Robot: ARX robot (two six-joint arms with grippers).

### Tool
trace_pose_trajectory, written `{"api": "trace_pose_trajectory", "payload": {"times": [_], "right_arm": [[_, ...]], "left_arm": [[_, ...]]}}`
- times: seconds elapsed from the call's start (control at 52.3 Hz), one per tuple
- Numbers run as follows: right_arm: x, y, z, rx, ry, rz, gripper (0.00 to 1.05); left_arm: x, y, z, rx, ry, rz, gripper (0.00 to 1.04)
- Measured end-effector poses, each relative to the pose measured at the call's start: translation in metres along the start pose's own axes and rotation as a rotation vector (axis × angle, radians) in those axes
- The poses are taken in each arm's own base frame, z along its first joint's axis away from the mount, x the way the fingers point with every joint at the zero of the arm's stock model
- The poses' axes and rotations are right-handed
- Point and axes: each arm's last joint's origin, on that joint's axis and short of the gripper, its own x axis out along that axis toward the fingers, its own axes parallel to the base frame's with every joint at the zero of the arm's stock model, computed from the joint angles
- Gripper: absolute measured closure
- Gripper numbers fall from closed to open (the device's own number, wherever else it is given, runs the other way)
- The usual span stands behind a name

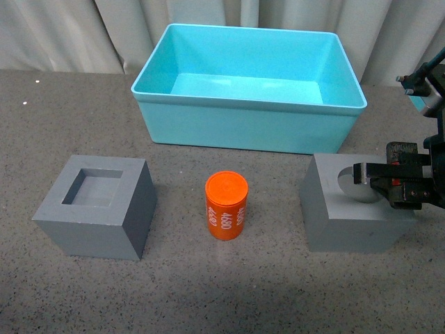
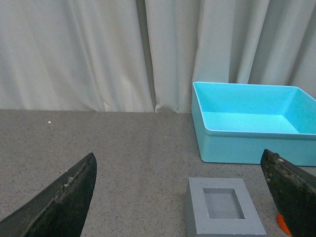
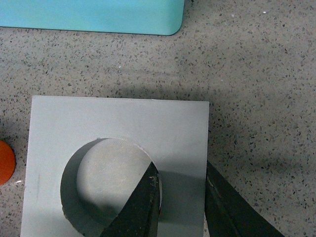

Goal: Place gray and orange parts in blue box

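**Gripped by its wall: the gray cube with the round recess (image 1: 348, 224), held in the right pincer (image 1: 375, 169)**

The gray cube with the round recess is seen standing flat on the speckled gray worktop (image 1: 208, 292), at the right of the front view. The right pincer is lowered onto it from the right. In the right wrist view the two dark fingers (image 3: 143, 207) are shown astride the cube's wall. One is set inside the round recess, the other is pressed against the outer face, and the wall is clasped between them.

The left pincer (image 2: 177, 155) is shown released in the left wrist view, with its fingers spread wide at either side of the picture. It is held above the worktop and is pointed toward the box and the other cube.

The orange cylinder (image 1: 226, 207) is stood upright near the middle of the worktop, and white numerals are printed down its side. It is placed between the two cubes and is apart from both.

The gray cube with the square recess (image 1: 83, 233) is set at the left with its recess turned upward. It is well apart from the right pincer.

The blue box (image 1: 247, 132) is placed behind the three parts with its opening upward, and a pale curtain (image 1: 69, 35) is hung behind it. All three parts are stood outside the box and apart from it. The gray cube with the round recess is found just in front of the box's right-hand corner, and a strip of worktop is left between them.
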Motion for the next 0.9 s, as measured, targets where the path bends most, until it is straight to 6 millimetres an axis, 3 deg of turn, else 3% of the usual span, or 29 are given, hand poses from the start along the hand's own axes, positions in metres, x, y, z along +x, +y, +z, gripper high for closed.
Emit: {"api": "trace_pose_trajectory", "payload": {"times": [0.153,0.382,0.554,0.631,0.726,0.898], "right_arm": [[-0.01,-0.001,-0.002,0.002,-0.007,0.004,0.87],[-0.048,0.001,0.014,0.019,-0.099,0.042,0.87],[-0.078,0.008,0.042,0.017,-0.218,0.101,0.87],[-0.088,0.014,0.069,0.012,-0.299,0.132,0.87],[-0.088,0.018,0.091,0.006,-0.338,0.148,0.87],[-0.068,0.022,0.127,-0.001,-0.349,0.143,0.87]], "left_arm": [[0.0,0.0,0.0,0.0,0.0,0.0,0.07],[0.0,0.0,0.0,0.0,0.0,0.0,0.07],[0.0,0.0,0.0,0.0,0.0,0.0,0.07],[0.0,0.0,0.0,0.0,0.0,0.0,0.07],[0.0,0.0,0.0,0.0,0.0,0.0,0.07],[0.0,0.0,0.0,0.0,0.0,0.0,0.07]]}}
